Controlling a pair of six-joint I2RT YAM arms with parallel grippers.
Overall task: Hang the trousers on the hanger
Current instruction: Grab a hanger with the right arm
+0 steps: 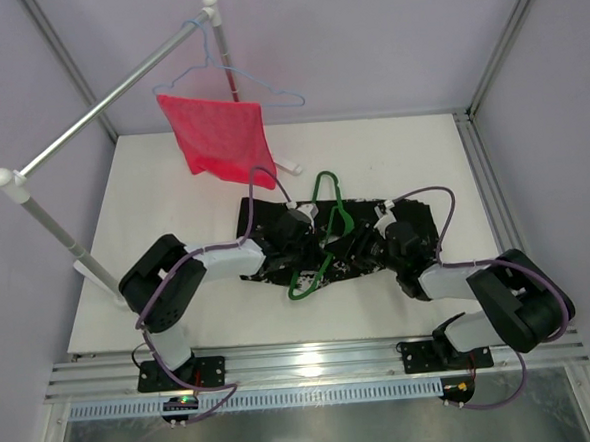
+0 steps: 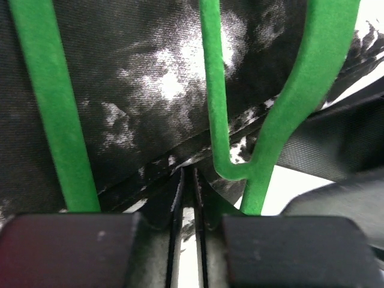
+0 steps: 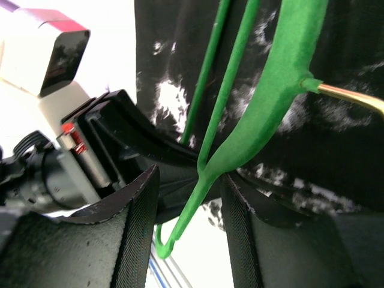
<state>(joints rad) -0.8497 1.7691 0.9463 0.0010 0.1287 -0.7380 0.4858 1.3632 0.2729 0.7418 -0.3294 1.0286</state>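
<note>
The white table (image 1: 160, 309) carries everything, with a pale rack (image 1: 107, 102) standing along its left and far side. A pale blue wire hanger (image 1: 267, 90) hangs from the rack's rail with a red mesh cloth (image 1: 220, 135) draped over it.

The trousers (image 2: 150, 78) lie spread flat on the middle of the table, black mottled with white. Both arms reach in over them, one from each side.

The hanger (image 2: 54, 120), thin and bright green, lies on top of the trousers. Its hook points to the right and its lower bar runs out over the near edge of the fabric.

The left gripper (image 2: 188, 177) sits low on the trousers between two of the hanger's bars. Its fingers are drawn in to a thin slit and nip a fold of the black fabric at their tips.

The right gripper (image 3: 189, 174) faces it from the other side. Its fingers (image 3: 135, 234) are spread, and a thin bar of the hanger passes through the gap between them.
</note>
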